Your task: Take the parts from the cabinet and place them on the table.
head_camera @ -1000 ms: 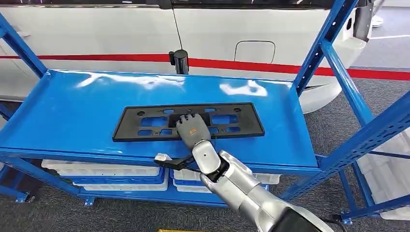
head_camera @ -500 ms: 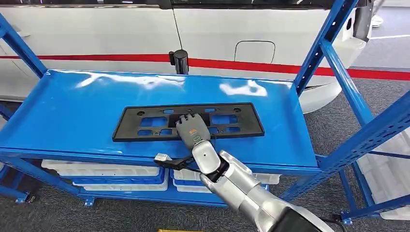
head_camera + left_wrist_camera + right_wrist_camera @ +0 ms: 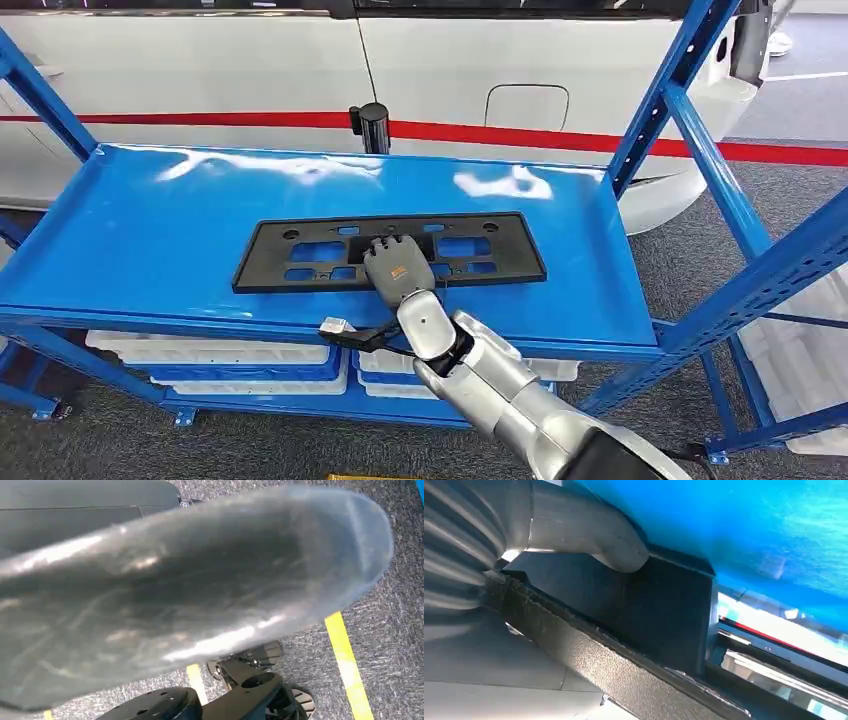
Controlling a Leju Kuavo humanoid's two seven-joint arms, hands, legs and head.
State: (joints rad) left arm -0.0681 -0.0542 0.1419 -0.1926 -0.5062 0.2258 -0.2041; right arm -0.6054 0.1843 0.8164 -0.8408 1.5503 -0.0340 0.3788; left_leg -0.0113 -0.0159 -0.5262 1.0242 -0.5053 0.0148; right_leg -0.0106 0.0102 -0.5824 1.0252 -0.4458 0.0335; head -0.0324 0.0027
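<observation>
The black part [image 3: 390, 251], a long flat frame with cut-outs, lies in the middle of the blue cabinet shelf [image 3: 150, 230]. The right hand [image 3: 397, 264] rests on the part's near edge at its middle, exactly as it did a second ago; nothing has shifted. Whether its fingers actually grip the part cannot be told. In the right wrist view the thumb [image 3: 589, 535] lies against the part's dark surface.

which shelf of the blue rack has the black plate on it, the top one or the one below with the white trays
The top shelf. The black plate lies flat on it with the right hand resting on its near edge; the lower shelf carries white trays.
</observation>
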